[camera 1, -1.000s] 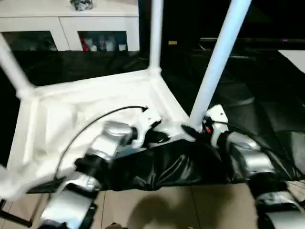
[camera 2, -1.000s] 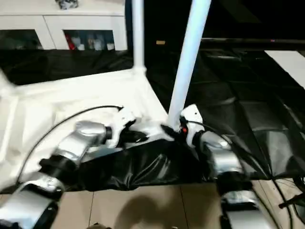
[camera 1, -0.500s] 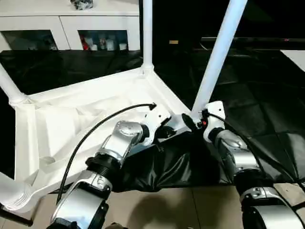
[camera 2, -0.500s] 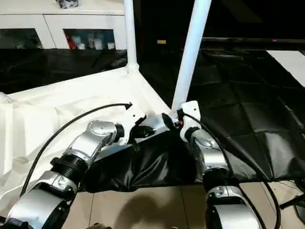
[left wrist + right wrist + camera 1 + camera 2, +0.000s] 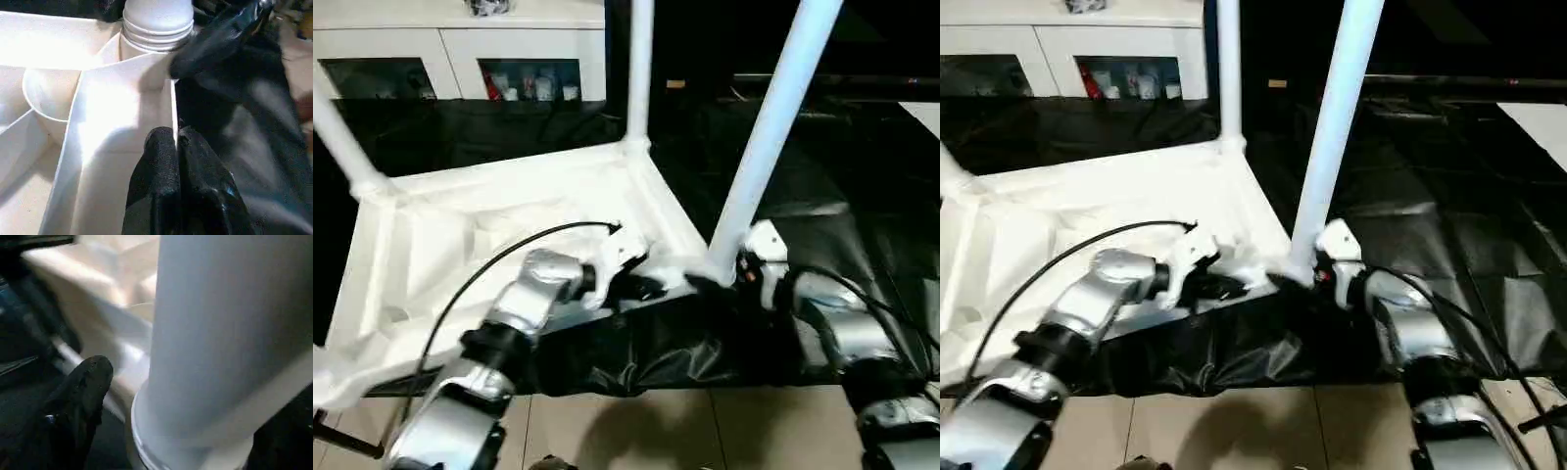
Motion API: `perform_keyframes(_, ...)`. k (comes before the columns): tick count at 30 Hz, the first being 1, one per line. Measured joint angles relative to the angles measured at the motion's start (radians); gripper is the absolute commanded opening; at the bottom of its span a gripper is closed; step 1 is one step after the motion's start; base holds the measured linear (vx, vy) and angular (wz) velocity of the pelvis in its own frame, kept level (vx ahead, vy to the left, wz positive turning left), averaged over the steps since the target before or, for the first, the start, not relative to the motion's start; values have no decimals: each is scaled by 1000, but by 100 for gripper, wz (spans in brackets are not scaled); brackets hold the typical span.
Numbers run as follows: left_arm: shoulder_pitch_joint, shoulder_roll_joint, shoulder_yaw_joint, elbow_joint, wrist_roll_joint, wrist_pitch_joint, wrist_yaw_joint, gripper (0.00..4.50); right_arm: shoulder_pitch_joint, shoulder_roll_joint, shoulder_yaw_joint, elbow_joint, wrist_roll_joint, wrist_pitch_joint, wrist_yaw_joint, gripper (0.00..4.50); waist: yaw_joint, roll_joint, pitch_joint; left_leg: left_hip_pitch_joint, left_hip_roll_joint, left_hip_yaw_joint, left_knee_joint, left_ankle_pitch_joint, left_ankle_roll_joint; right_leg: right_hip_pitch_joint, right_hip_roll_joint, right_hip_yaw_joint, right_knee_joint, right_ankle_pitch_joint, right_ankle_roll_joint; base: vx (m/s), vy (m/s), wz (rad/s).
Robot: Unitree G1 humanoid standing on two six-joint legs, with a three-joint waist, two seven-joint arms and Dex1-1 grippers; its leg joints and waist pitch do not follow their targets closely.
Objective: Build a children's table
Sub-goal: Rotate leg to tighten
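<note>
A: Item one, the children's table [image 5: 499, 235]. Location?

B: Inverted on black sheeting [image 5: 862, 225], white rectangular top with raised rim, underside up. Three legs stand upright in corner sockets: near leg [image 5: 769, 137] at the corner closest to the robot's right arm, far leg [image 5: 639, 69] behind it, a third leg [image 5: 337, 132] at the far left corner. The fourth corner runs off the frame's edge; I cannot tell whether its leg is in.

A: Item two, the left gripper [image 5: 177, 147].

B: Fingers pressed together, pinching the thin rim wall of the tabletop just beside the near leg's socket. The leg's threaded collar [image 5: 157, 24] shows right above that socket.

A: Item three, the right gripper [image 5: 710, 284].

B: At the foot of the near leg. One black finger [image 5: 80, 396] stands off the leg's side with a gap between. A second ago the jaws sat closer around the leg; they have since spread wide, so it reads as letting go.

A: Meaning for the build?

B: Judged: the near leg looks seated and stands without the right gripper's help, but this corner isn't finished yet. The left pinch steadies the top.

A: Surroundings?

B: White cabinet [image 5: 450, 44] with glass doors beyond; tiled floor [image 5: 705, 431] in front.
</note>
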Motion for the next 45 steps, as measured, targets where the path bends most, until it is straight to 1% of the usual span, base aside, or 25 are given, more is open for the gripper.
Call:
perform_keyframes(1, 3, 10, -1, -3, -4, 0, -20, 0, 3, -5, 3, -9, 7, 7, 24, 394, 0, 0, 0, 0, 0, 0, 0, 0, 0, 0, 0, 0, 0, 0, 0, 0, 0, 0)
perform_keyframes(5, 6, 31, -7, -9, -10, 0, -67, 0, 8, -24, 19, -34, 17, 30, 87, 353, 2, 0, 0, 0, 0, 0, 1, 0, 0, 0, 0, 0, 0, 0, 0, 0, 0, 0)
perform_keyframes(6, 6, 37, -11, -13, -12, 0, -80, 0, 11, -31, 21, -45, 17, 37, 99, 353, 3, 0, 0, 0, 0, 0, 1, 0, 0, 0, 0, 0, 0, 0, 0, 0, 0, 0)
perform_keyframes(7, 9, 45, -15, -17, -16, 0, -94, 0, 15, -39, 29, -56, 17, 40, 114, 335, 4, 0, 0, 0, 0, 0, 1, 0, 0, 0, 0, 0, 0, 0, 0, 0, 0, 0)
perform_keyframes(8, 11, 50, -17, -19, -19, 0, -105, 0, 18, -45, 37, -61, 17, 41, 128, 335, 5, 0, 0, 0, 0, 0, 1, 0, 0, 0, 0, 0, 0, 0, 0, 0, 0, 0)
perform_keyframes(9, 16, 55, -17, -24, -22, 1, -114, 0, 24, -49, 40, -72, 17, 42, 140, 314, 6, 0, 0, 0, 0, 0, 1, 0, 0, 0, 0, 0, 0, 0, 0, 0, 0, 0)
perform_keyframes(13, 21, 64, -18, -31, -25, 3, -134, 0, 33, -51, 43, -89, 17, 50, 150, 298, 8, -1, 0, 0, 0, 0, 1, 0, 0, 1, 0, 0, 0, 0, 0, 0, 0, 0)
perform_keyframes(14, 23, 65, -18, -34, -25, 4, -136, 0, 36, -49, 43, -92, 17, 51, 150, 278, 8, -1, 0, 0, 0, 0, 1, 0, 0, 1, 0, 0, 0, 0, 0, 0, 0, 0)
perform_keyframes(17, 23, 64, -18, -34, -24, 5, -131, 0, 37, -38, 42, -92, 17, 51, 144, 273, 8, -1, 0, 0, 0, 0, 1, 0, 0, 1, 0, 0, 0, 0, 0, 0, 0, 0)
perform_keyframes(20, 21, 49, -12, -28, -14, 7, -77, 0, 34, -14, 23, -73, 13, 49, 75, 268, 6, -1, 0, 2, 0, 0, 2, 0, 0, 3, 0, 0, 1, 0, -1, 0, 0, 0)
perform_keyframes(22, 2, 20, 2, 4, 1, 9, -7, 0, 17, 27, -9, -26, 4, 44, -31, 268, -1, -3, -1, 4, 0, 0, 3, 0, 0, 4, 0, 1, 1, 1, -1, 0, 0, 0)
perform_keyframes(24, -25, -28, 22, 48, 21, 20, 100, 0, -19, 83, -49, 43, -8, 42, -190, 267, -5, -3, -1, 2, 0, 0, 6, 0, 0, 4, 0, 1, 0, 1, -1, 0, 0, 0)
perform_keyframes(25, -33, -45, 24, 61, 25, 25, 136, 0, -29, 97, -58, 61, -12, 42, -241, 267, -7, -3, -1, 3, -1, 0, 7, 0, 0, 4, 0, 2, 0, 0, 0, 0, 0, 0)
perform_keyframes(30, -76, -130, 43, 121, 40, 44, 316, 0, -79, 165, -114, 142, -18, 43, -472, 267, -7, -3, -1, 2, -1, 0, 9, 0, 0, 4, -1, 3, -1, 1, -1, 0, 0, 0)
perform_keyframes(33, -78, -155, 45, 125, 53, 42, 369, 0, -94, 196, -132, 159, -22, 41, -553, 267, -5, -2, -1, 2, -1, 0, 7, 0, 0, 4, -1, 2, -1, 3, -4, 0, 0, 0)
perform_keyframes(37, -79, -163, 49, 125, 61, 42, 380, 0, -100, 206, -143, 175, -30, 21, -572, 267, -4, -2, -1, 2, -1, 0, 6, -1, 1, 4, -1, 2, -1, 3, -4, 0, 0, 0)
perform_keyframes(38, -79, -163, 49, 125, 61, 41, 380, 0, -103, 207, -143, 183, -30, 12, -572, 323, -4, -2, -1, 2, -1, 0, 6, -1, 1, 4, -1, 2, -1, 3, -4, 0, 0, 0)
perform_keyframes(39, -79, -163, 48, 125, 61, 40, 379, 0, -103, 207, -143, 184, -30, 9, -572, 337, -4, -2, -1, 2, -1, 0, 6, -1, 1, 4, -1, 2, -1, 3, -4, 0, 0, 0)
perform_keyframes(42, -79, -156, 48, 124, 62, 36, 360, 0, -103, 209, -143, 184, -21, 8, -552, 343, -4, -2, -1, 2, -1, 0, 6, -1, 1, 4, -1, 2, -1, 3, -4, 0, 0, 0)
perform_keyframes(43, -78, -152, 48, 122, 61, 35, 350, 0, -103, 205, -143, 183, -18, 9, -538, 364, -5, -2, -1, 1, -1, 0, 6, -1, 1, 3, -1, 2, -1, 3, -4, 0, 0, 0)
perform_keyframes(45, -75, -145, 48, 114, 58, 35, 328, 0, -102, 190, -140, 180, -17, 10, -484, 382, -6, -2, -1, 1, -1, 0, 4, -1, 1, 2, -1, 2, -1, 3, -4, 0, 0, 0)
